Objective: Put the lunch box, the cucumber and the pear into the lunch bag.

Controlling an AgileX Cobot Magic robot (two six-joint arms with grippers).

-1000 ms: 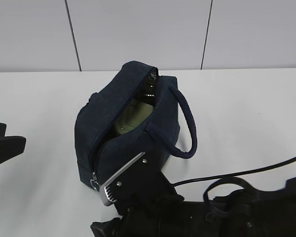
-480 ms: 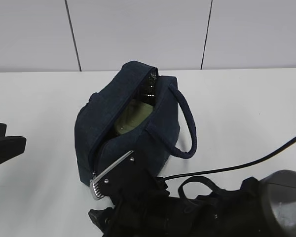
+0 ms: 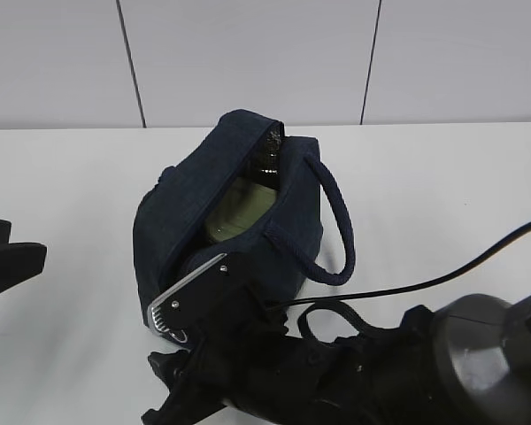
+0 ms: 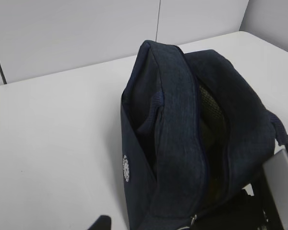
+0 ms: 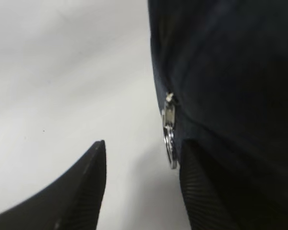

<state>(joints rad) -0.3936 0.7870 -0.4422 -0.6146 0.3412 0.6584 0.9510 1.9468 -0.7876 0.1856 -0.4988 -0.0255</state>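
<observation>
Black ribbed fingers (image 5: 81, 191) of the right tool (image 5: 143, 184) are seen spread apart, nothing held, with the metal ring pull (image 5: 171, 143) hanging in the gap, close to the right-hand finger; contact cannot be confirmed. In the exterior view the right tool (image 3: 190, 305) is placed low against the near end of the lunch bag (image 3: 239, 221), towards the bench's near edge. The left tool (image 3: 9, 261) is parked at the left edge of the bench, well apart from the bag; it is partly open.

The lunch bag is judged soft and slack: navy fabric, walls sagging inward, zip open along the top, a padded handle (image 3: 336, 221) looped out to the right. It is expected to shift or fold if tugged at one point only. The ring is small, thin and probably slippery; a pinch on the flat slider tab just above it is judged the surer hold, with the bag steadied at its far end.

Inside, the sage-green lid of the lunch box (image 3: 239, 211) is visible, with a dark glossy shape beyond it, probably the cucumber (image 3: 267, 159). The pear is not made out in any view.
</observation>
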